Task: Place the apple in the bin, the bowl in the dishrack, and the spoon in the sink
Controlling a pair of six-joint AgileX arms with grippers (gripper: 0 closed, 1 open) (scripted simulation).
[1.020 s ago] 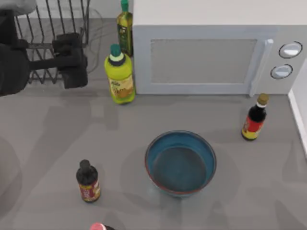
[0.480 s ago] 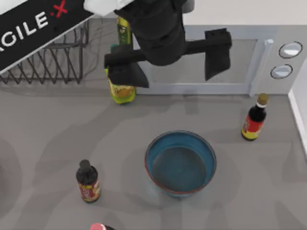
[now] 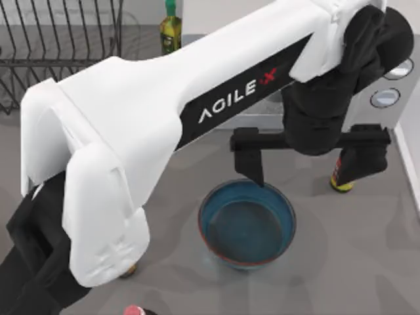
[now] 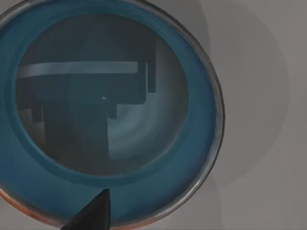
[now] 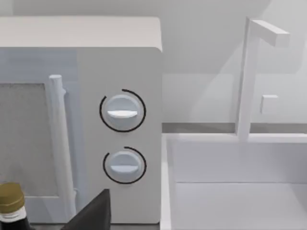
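Observation:
The blue-teal bowl [image 3: 247, 224] stands upright on the grey table, right of centre, and nothing lies in it. My left arm reaches across from the lower left. Its gripper [image 3: 307, 173] hangs open above the bowl's far rim, with one finger [image 3: 249, 157] over the rim and the other [image 3: 365, 152] out to the right. The left wrist view looks straight down into the bowl [image 4: 105, 115]. The dishrack [image 3: 59, 39] is at the far left. The sink [image 5: 235, 191] with its white tap lies right of the microwave. A dark part of my right gripper [image 5: 95, 213] faces the microwave. Apple and spoon are out of view.
The white microwave [image 5: 120, 72] stands behind the bowl, its two knobs [image 3: 392, 82] at the right. A dark red-labelled bottle [image 3: 340, 182] stands partly behind the left gripper's right finger. A green oil bottle [image 3: 170, 29] is at the back, and a red-capped bottle [image 3: 134, 310] at the front edge.
My left arm has swung from the dishrack at the far left across to the right and come down over the bowl's far side. The bowl has not moved.

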